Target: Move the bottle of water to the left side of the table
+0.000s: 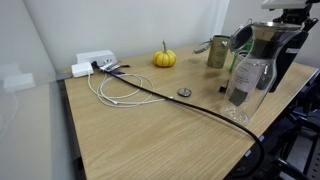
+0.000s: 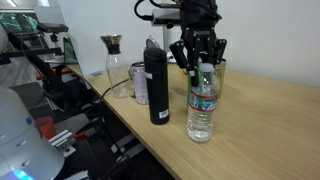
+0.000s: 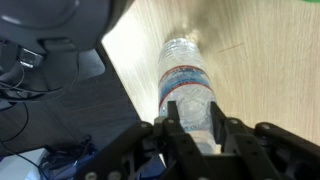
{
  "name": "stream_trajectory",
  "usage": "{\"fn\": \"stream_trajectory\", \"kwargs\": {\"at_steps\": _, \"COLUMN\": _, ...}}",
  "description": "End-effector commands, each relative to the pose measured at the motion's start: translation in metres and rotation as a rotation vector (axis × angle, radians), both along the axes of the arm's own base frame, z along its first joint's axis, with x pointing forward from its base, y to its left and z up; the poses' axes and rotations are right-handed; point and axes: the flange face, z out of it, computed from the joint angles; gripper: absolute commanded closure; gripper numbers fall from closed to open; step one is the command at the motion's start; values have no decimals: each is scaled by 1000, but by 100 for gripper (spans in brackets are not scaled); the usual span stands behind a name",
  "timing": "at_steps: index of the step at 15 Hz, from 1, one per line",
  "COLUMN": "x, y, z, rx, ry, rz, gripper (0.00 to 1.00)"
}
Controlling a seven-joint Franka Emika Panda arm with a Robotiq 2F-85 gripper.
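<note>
The small clear ribbed plastic water bottle (image 2: 202, 108) stood upright near the edge of the light wood-grain table (image 2: 270, 125), right of centre in an exterior view. The black gripper (image 2: 203, 66) hung directly above it, jaws apart and straddling the pale cap. The bottle's long axis ran straight up between them, so a short descent looked sufficient.

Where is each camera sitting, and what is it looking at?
Exterior view: above a table corner, looking across at the pumpkin; only a bit of arm shows, top corner.
Exterior view: low beside the table edge, facing the bottle of water; the tool hangs over it.
Wrist view: on the wrist, looking down past the tool at the bottle.
Shared: both exterior views show the funnel-topped jug.
</note>
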Motion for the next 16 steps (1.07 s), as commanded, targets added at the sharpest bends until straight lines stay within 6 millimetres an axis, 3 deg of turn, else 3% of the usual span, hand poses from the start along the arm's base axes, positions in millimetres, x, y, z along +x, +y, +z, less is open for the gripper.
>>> {"fn": "stream_trajectory", "kwargs": {"at_steps": 1, "x": -4, "y": 4, "z": 21, "rx": -101, "ry": -44, "rz": 2, "gripper": 92}}
{"fn": "stream_trajectory", "kwargs": {"at_steps": 4, "x": -3, "y": 10, "z": 44, "rx": -150, "ry": -96, "rz": -8, "gripper": 92}}
{"fn": "stream_trajectory", "kwargs": {"at_steps": 9, "x": 9, "y": 42, "z": 114, "rx": -261, "ry": -274, "rz": -22, "gripper": 92}}
{"fn": "stream_trajectory", "kwargs": {"at_steps": 13, "x": 25, "y": 83, "z": 186, "rx": -339, "ry": -440, "rz": 12, "gripper": 92}}
{"fn": "stream_trajectory", "kwargs": {"at_steps": 16, "x": 40, "y": 122, "z": 218, "rx": -336, "ry": -549, "rz": 57, "gripper": 92}}
